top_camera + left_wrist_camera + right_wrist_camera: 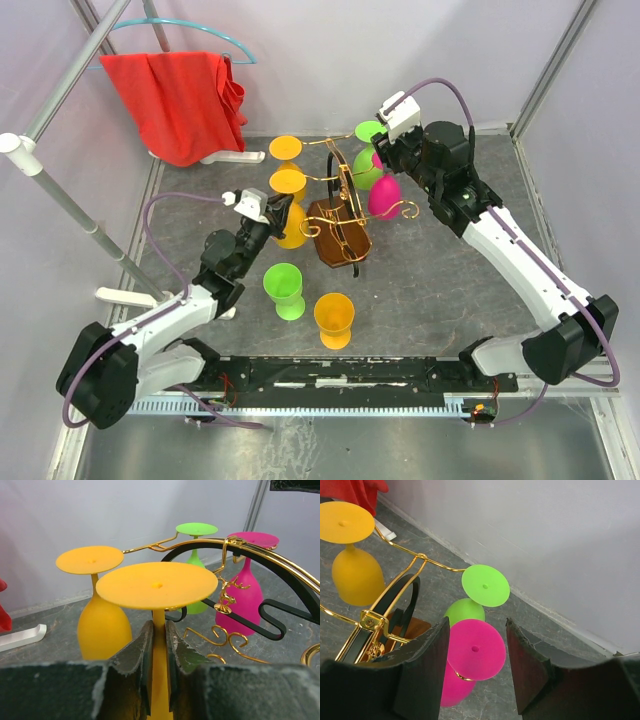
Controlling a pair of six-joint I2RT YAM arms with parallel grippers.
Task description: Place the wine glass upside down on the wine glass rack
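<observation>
My left gripper [159, 630] is shut on the stem of an orange wine glass [157, 585], held upside down with its foot disc on top. It is close beside the wine glass rack [338, 228], whose gold wire arms [280, 560] stand on a brown wooden base. In the top view this gripper [280, 212] is at the rack's left side. My right gripper [477, 650] is open, its fingers either side of the foot of a pink glass [476, 649] that hangs upside down in a gold loop. It is at the rack's right side [385, 168].
A second orange glass [102, 627] and a green glass [485, 585] hang upside down on the rack. A green glass [284, 290] and an orange glass [334, 318] stand upright on the table near the front. A red cloth [180, 100] hangs at the back left.
</observation>
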